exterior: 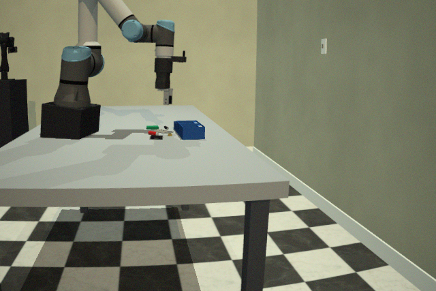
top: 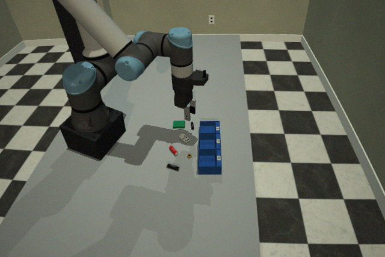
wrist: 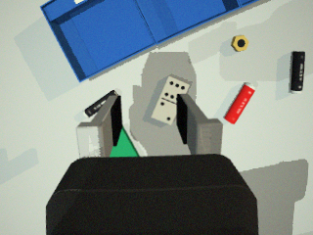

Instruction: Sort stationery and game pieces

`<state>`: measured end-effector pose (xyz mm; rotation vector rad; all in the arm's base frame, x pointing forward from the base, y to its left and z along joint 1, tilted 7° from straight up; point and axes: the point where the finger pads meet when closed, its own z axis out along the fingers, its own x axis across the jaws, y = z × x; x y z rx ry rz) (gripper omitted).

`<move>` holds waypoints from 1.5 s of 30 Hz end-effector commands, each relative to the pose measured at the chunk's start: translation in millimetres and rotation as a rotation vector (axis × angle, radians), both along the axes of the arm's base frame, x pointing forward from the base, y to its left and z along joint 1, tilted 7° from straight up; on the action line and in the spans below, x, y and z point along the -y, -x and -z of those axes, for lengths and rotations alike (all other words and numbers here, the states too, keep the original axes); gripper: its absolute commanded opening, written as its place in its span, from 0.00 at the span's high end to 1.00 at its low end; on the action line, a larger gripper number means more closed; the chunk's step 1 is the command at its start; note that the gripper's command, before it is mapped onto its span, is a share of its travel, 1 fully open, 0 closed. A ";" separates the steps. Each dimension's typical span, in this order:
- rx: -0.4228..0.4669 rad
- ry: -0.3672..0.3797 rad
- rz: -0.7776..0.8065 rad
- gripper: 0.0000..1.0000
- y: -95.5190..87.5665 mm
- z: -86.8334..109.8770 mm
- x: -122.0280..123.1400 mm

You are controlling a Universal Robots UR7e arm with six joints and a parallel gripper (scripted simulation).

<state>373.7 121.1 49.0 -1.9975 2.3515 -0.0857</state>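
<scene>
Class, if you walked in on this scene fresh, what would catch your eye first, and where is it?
The big arm reaching over the grey table, its open gripper hanging above a white domino. Next, the row of blue bins right of the small things, and the red cylinder among them.

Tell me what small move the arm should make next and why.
Probably lower straight down onto the domino. The hand is open and holds nothing, well above the table, and in the wrist view the domino lies between its fingers. It is a game piece that is not yet in a bin, so it looks like the target.
</scene>
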 end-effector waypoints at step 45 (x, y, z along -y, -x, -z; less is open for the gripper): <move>0.041 -0.036 0.415 0.21 21.5 45.0 19.6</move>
